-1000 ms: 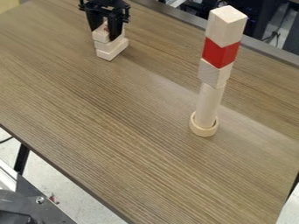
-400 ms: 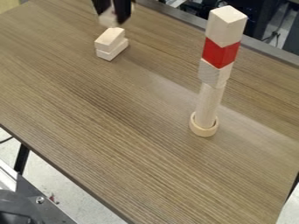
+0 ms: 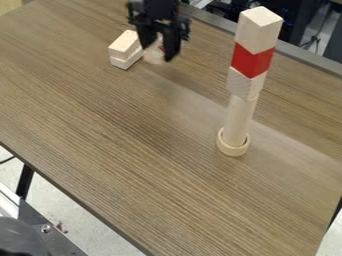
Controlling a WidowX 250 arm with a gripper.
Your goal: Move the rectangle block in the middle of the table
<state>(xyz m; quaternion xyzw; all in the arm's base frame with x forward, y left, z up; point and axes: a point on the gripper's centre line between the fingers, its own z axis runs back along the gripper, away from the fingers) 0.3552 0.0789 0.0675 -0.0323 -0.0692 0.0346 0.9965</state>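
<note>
Reference point: the block tower [image 3: 238,117]. Leftmost of the items inspected, a stacked pair of pale blocks [image 3: 123,46] lies on the desk [image 3: 127,135], well apart from the tower on its upper-left side in the view. Just right of the pair, on the same side of the tower, the tool [image 3: 157,51] has its fingers closed about the pale rectangle block [image 3: 154,54], which is partly hidden and judged to be raised. The step in hand is judged to be the carry to mid-desk. Recommended: keep the grip firm, clear the pair before descending, aim for the open wood left of the tower's base, lower until the block sits flat, release gently and withdraw straight up. Risk: the tall, narrow tower would likely topple if brushed.
</note>
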